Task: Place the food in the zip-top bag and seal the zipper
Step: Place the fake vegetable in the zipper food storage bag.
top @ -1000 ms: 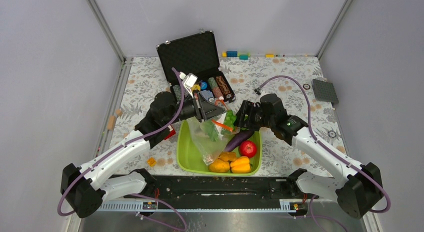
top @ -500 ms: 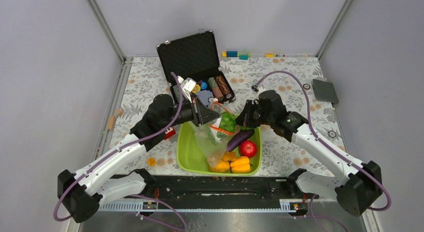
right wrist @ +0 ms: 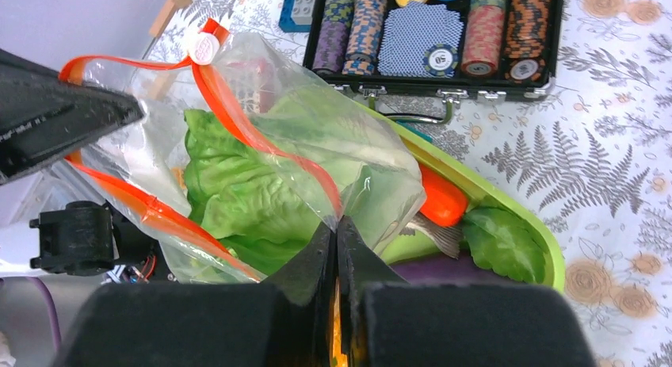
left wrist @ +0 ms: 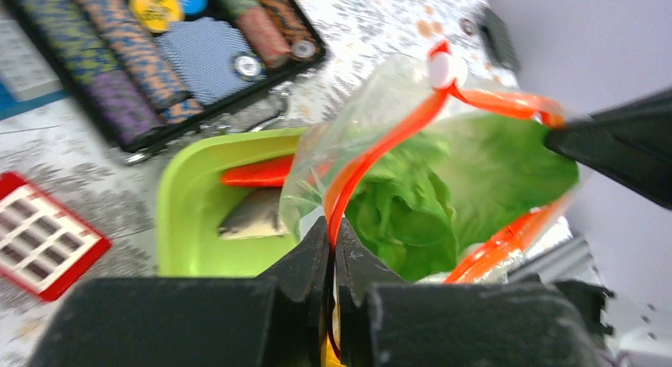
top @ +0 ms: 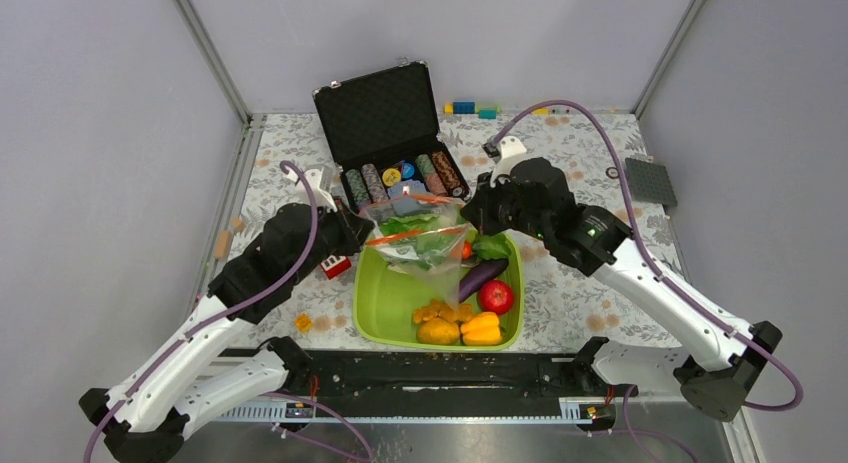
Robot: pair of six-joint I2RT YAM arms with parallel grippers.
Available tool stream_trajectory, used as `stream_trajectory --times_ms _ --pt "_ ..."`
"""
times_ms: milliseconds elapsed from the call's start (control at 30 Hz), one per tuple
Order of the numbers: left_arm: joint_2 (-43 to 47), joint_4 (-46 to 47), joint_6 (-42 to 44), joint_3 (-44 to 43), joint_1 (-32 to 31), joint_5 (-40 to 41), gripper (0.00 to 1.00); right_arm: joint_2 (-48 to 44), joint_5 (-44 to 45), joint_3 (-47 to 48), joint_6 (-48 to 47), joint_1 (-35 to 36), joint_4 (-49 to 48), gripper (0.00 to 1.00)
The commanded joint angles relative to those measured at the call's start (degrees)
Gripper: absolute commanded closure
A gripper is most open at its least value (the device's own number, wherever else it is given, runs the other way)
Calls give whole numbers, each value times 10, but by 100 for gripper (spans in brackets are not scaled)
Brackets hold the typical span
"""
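The clear zip-top bag hangs over the far end of the lime-green tray, held between both grippers. Its orange-red zipper gapes open, with the white slider at the far end. Green lettuce sits inside the bag. My left gripper is shut on the zipper strip. My right gripper is shut on the opposite strip. The carrot, fish, eggplant, apple and peppers lie in the tray.
An open black case of poker chips stands just behind the tray. A red brick and a yellow brick lie left of the tray. Small bricks line the back edge. A grey baseplate lies far right.
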State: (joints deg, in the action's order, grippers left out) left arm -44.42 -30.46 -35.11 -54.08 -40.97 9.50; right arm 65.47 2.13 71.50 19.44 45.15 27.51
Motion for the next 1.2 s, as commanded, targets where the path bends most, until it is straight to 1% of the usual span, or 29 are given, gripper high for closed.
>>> stream_trajectory --times_ms 0,133,233,267,367,433,500,600,733,833,933,1000,1067,1100,1167 --pt "-3 -74 -9 -39 1 144 95 34 -19 38 -40 8 -66 100" --pt "-22 -82 7 -84 1 189 96 89 -100 83 -24 16 -134 100" --pt "-22 -98 15 -109 1 229 98 123 -145 88 27 31 -200 100" --pt "-18 -103 16 -111 1 241 98 134 -159 88 37 38 -216 100" --pt "1 -108 16 -93 1 287 97 177 -161 72 65 58 -265 93" --pt "7 -107 13 -76 2 305 96 215 -165 72 93 64 -290 94" --pt "12 -97 16 -60 2 292 95 254 -175 80 113 69 -297 95" --pt "30 -83 11 -27 2 281 95 296 -195 90 118 83 -297 96" --pt "61 -107 0 -19 3 343 95 329 -187 94 120 105 -291 94" --pt "87 -98 18 -18 2 349 89 354 -221 106 143 117 -300 90" --pt "98 -86 24 -2 2 340 87 357 -214 102 142 133 -305 90" --pt "93 -84 30 10 2 335 86 346 -188 80 154 135 -324 90" --pt "84 -84 29 16 4 344 87 333 -161 71 154 135 -320 90" --pt "79 -83 28 16 6 344 88 325 -149 68 151 135 -312 89" --pt "73 -78 27 19 7 334 90 310 -122 53 144 135 -299 81"
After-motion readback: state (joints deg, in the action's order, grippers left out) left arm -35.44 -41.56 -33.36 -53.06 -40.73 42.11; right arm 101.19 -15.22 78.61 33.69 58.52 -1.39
